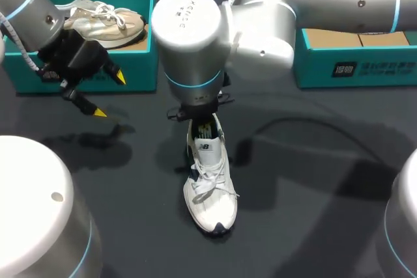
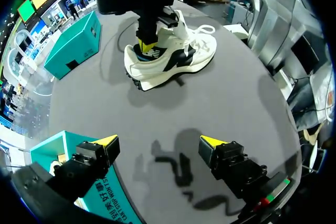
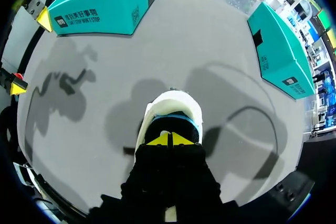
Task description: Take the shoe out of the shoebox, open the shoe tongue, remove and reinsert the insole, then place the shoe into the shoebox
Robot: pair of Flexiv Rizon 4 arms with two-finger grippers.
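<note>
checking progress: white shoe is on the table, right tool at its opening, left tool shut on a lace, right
No: the left tool is open and holds nothing, as the left wrist view shows. The white shoe is on the table with the right tool at its opening.

Woven cloth shoe (image 1: 212, 193) — matt dark table (image 1: 313, 187) — smooth teal cardboard shoebox (image 1: 140, 63).

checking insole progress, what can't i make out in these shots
The insole: head view, right arm covers the white shoe's opening; right wrist view, right claw blocks it.
Inside of right shoebox: head view, the same arm overlaps it.
One end of beige shoe in left shoebox: head view, left arm hides it.
</note>
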